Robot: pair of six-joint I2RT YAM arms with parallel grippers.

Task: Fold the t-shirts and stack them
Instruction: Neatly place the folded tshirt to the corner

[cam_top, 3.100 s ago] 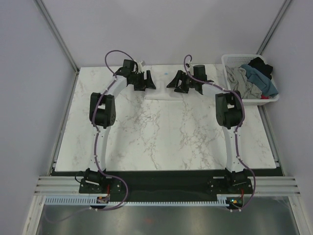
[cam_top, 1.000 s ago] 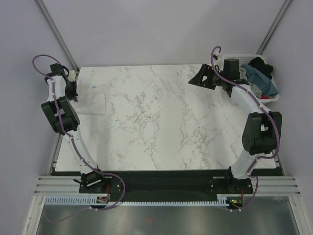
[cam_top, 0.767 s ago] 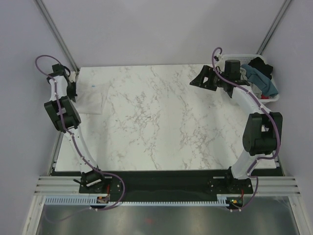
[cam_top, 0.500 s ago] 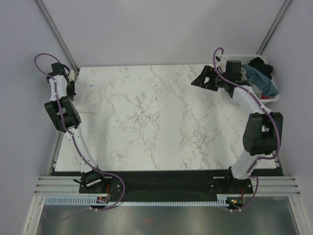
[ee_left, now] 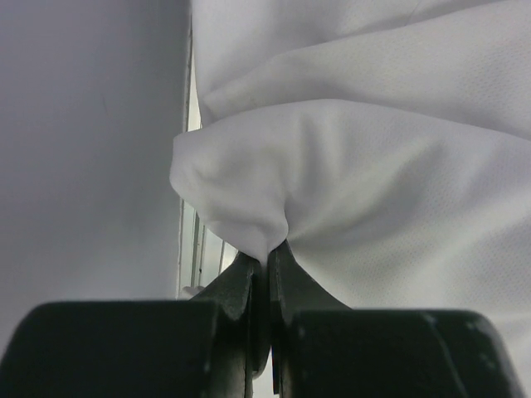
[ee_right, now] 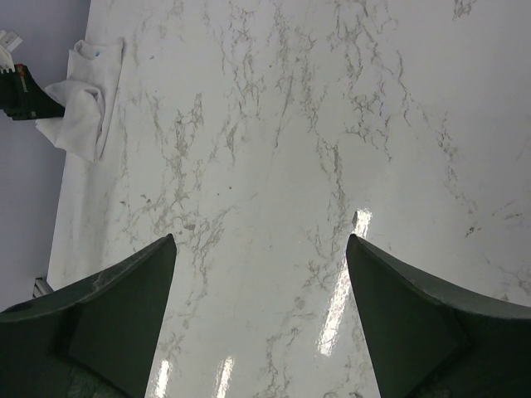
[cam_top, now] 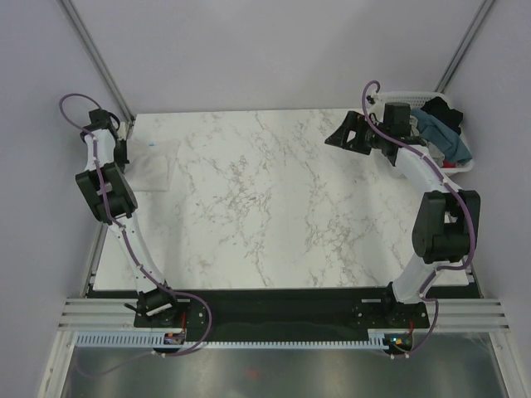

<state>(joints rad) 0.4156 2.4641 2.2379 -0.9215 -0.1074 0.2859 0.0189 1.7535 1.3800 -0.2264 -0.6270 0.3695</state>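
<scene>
A folded white t-shirt point(cam_top: 151, 170) lies at the table's far left edge. My left gripper point(cam_top: 122, 153) is shut on a bunched fold of it. In the left wrist view the white fabric point(ee_left: 373, 191) fills the upper middle and right, pinched between the closed jaws point(ee_left: 267, 261). My right gripper point(cam_top: 342, 137) hangs open over the back right of the table with nothing between its fingers point(ee_right: 261, 237). The right wrist view shows the white t-shirt point(ee_right: 83, 116) far off at its top left. A teal-blue t-shirt point(cam_top: 445, 137) and a black one point(cam_top: 440, 109) lie in the basket.
The white lattice basket point(cam_top: 415, 93) stands at the back right corner, partly behind the right arm. Grey walls and metal frame posts close in the table on the left, right and back. The marble table point(cam_top: 265, 207) spans between the two arms.
Earlier both grippers were at the back middle. Since then the left has carried the white t-shirt to the left edge and the right has swung toward the basket. In the last second, only slight shifts.
</scene>
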